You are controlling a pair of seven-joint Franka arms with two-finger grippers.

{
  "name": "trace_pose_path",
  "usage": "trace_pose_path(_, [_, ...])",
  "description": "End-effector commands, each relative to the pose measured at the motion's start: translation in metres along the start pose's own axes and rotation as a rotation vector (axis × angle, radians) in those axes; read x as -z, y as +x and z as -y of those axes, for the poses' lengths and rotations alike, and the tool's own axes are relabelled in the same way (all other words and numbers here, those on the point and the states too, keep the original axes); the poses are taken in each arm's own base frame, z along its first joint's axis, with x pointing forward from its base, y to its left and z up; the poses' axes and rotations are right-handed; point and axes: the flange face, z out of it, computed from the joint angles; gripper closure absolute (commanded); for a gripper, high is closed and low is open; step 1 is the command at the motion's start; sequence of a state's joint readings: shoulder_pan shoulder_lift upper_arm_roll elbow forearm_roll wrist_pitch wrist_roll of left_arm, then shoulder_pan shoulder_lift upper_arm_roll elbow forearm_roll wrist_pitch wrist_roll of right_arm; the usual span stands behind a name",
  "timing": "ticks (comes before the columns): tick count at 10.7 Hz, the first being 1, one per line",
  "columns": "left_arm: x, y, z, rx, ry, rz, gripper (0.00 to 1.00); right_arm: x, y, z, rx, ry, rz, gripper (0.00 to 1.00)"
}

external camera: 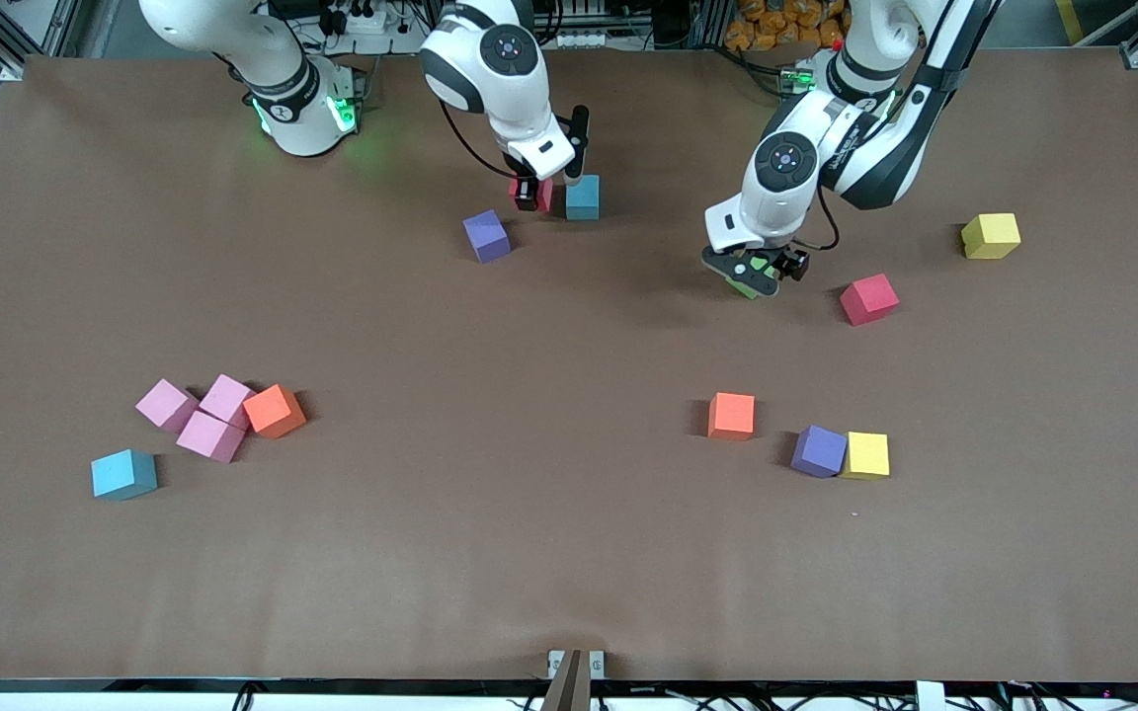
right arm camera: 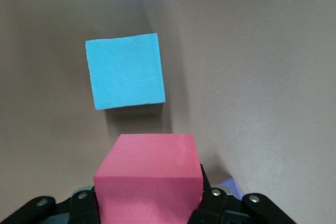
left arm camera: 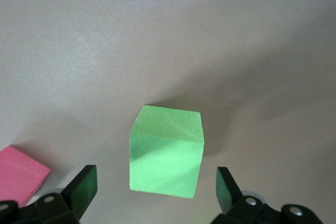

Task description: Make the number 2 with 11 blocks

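The right gripper point(external camera: 532, 194) is squeezed on a red block point(right arm camera: 149, 179), just beside a light blue block point(external camera: 583, 197). The left gripper point(external camera: 753, 278) has its fingers wide apart above a green block point(left arm camera: 166, 151) on the table point(external camera: 529, 513).

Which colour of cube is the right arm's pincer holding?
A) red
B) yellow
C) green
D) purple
A: the right wrist view shows the right pincer clamped on a red cube, beside a light blue cube on the table; the green cube sits untouched below the left pincer's open fingers.
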State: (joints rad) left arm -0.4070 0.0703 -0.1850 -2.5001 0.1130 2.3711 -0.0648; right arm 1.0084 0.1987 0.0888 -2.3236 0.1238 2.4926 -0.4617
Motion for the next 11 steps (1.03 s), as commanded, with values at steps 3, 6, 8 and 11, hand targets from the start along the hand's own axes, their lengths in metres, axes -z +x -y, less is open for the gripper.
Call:
trace_pose_path(3, [-0.019, -0.019, -0.006, -0.038, 0.005, -0.052, 0.0, -0.037, 0.006, 0.018, 0.026, -0.015, 0.007, 0.72])
trace_pose_path(6, [-0.03, -0.02, -0.008, -0.039, -0.005, -0.067, 0.0, -0.044, 0.009, 0.023, 0.024, -0.023, 0.008, 0.72])
trace_pose_path(8, [-0.04, -0.017, -0.01, -0.039, -0.016, -0.079, 0.0, -0.052, 0.014, 0.033, 0.02, -0.029, 0.0, 0.73])
trace_pose_path(11, [-0.049, -0.013, -0.012, -0.032, -0.028, -0.097, 0.0, -0.057, 0.019, 0.028, 0.015, -0.042, 0.004, 0.73])
